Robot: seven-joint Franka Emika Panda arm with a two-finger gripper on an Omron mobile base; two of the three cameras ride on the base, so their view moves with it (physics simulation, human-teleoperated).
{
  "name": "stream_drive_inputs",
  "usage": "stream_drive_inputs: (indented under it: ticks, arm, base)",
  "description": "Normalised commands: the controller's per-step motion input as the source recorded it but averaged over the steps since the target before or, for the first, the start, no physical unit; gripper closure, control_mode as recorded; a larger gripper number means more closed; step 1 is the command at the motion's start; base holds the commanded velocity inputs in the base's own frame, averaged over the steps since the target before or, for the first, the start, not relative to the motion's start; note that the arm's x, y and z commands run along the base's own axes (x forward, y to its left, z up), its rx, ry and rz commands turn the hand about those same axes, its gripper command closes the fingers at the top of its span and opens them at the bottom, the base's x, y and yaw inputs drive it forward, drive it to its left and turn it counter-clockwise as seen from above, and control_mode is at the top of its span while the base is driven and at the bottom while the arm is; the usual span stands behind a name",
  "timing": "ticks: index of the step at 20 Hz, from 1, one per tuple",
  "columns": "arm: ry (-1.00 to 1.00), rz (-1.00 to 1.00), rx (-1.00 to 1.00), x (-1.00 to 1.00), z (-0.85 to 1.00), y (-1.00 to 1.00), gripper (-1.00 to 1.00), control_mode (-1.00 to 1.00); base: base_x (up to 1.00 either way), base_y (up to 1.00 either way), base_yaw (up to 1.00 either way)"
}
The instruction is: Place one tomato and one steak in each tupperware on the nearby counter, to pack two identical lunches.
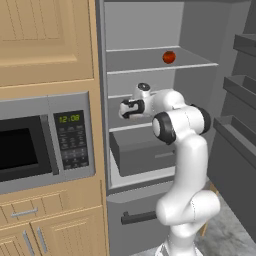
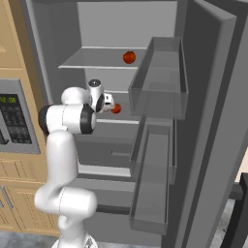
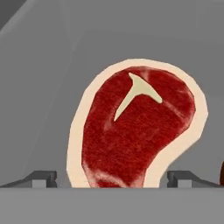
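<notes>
Deep red, grainy meat with a cream fat rim and a pale T-shaped bone: the steak (image 3: 135,127) lies flat on a smooth grey fridge shelf (image 3: 48,87), seen close in the hand view. The tool (image 3: 111,178) hangs directly over it, its two dark fingertips (image 3: 43,178) spread wide at either side of the slab's lower end, gripping nothing.

From the left base view, the white arm reaches into the open grey fridge (image 1: 150,30), the tool (image 1: 125,108) at the middle shelf level. A glossy red-orange tomato (image 1: 169,57) sits on the upper shelf, well above it. A silver microwave (image 1: 45,142) is set in light wood cabinetry beside the fridge.

From the right base view, the upper tomato (image 2: 129,57) shows again, and a second tomato (image 2: 116,108) sits on the middle shelf just beside the tool (image 2: 107,102). Translucent grey door bins (image 2: 160,82) hang on the open door.
</notes>
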Motion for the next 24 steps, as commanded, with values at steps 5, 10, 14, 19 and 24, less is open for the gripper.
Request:
stream_drive_inputs:
  ticks: [5, 10, 14, 19, 24]
  arm:
    - [0.10, -0.05, 0.00, -0.41, -0.46, 0.00, -1.00, -1.00]
    - [0.14, -0.05, 0.00, -0.04, -0.23, -0.18, -1.00, -1.00]
    - [0.11, -0.04, 0.00, 0.13, -0.24, -0.40, -1.00, -1.00]
    - [0.03, -0.01, 0.00, 0.20, -0.41, -0.39, -1.00, -1.00]
    - [-0.12, 0.00, 0.00, 0.16, -0.86, -0.02, -1.00, -1.00]
  base:
    - [0.00, 0.00, 0.00]
    - [0.00, 0.00, 0.00]
    - [0.00, 0.00, 0.00]
    - [0.00, 0.00, 0.00]
    - [0.00, 0.00, 0.00]
